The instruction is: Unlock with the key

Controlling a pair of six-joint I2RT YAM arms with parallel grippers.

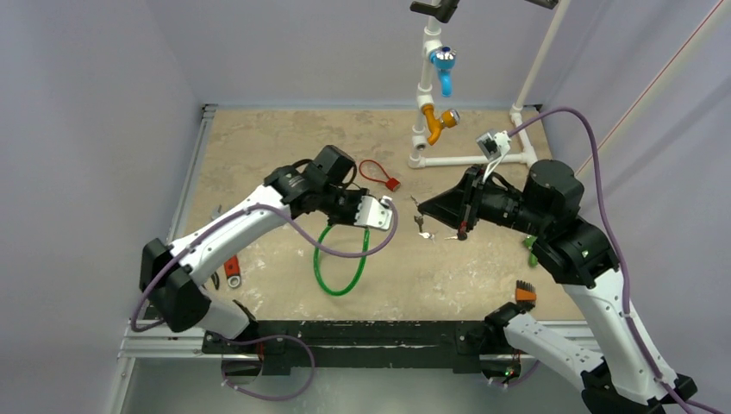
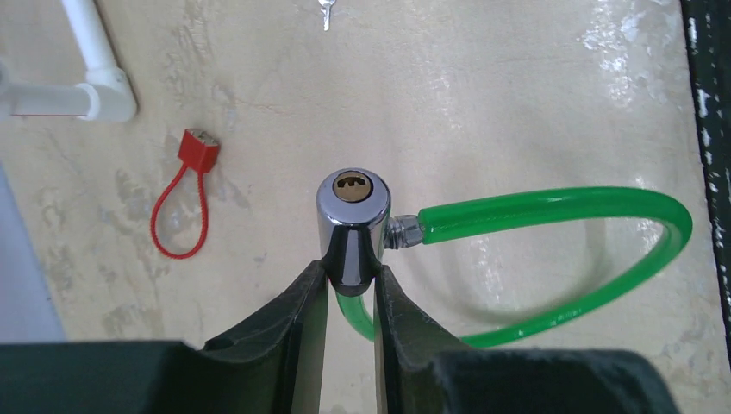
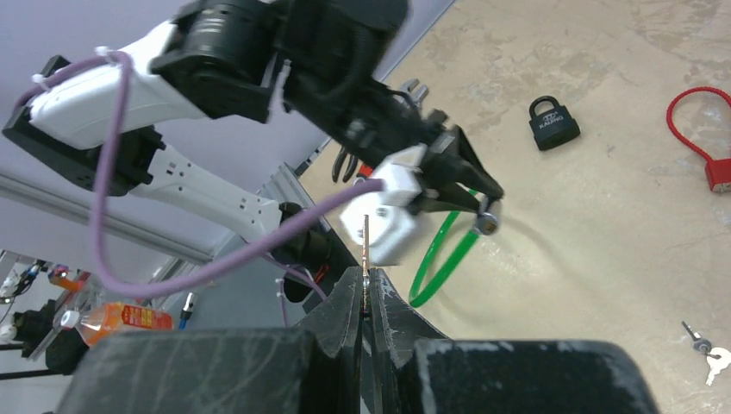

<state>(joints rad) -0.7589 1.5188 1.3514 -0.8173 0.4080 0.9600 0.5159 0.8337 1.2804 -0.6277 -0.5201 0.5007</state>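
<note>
My left gripper [image 2: 352, 280] is shut on the chrome lock cylinder [image 2: 353, 224] of a green cable lock [image 2: 560, 207]. It holds the cylinder above the table with the keyhole face toward the right arm. In the top view the left gripper [image 1: 385, 205] has the green loop [image 1: 340, 263] hanging below it. My right gripper [image 3: 367, 280] is shut on the silver key [image 3: 366, 246], whose thin blade sticks out past the fingertips. The cylinder [image 3: 488, 222] lies ahead and to the right of the blade, a wide gap away. In the top view the right gripper [image 1: 424, 205] faces the left one.
A red cable seal [image 1: 379, 172] lies behind the left gripper. Loose keys [image 1: 422, 228] lie on the table below the right gripper. A black padlock [image 3: 553, 123] sits further left. A white pipe frame [image 1: 427, 112] with blue and orange valves stands at the back. Hand tools [image 1: 231, 269] lie at the left edge.
</note>
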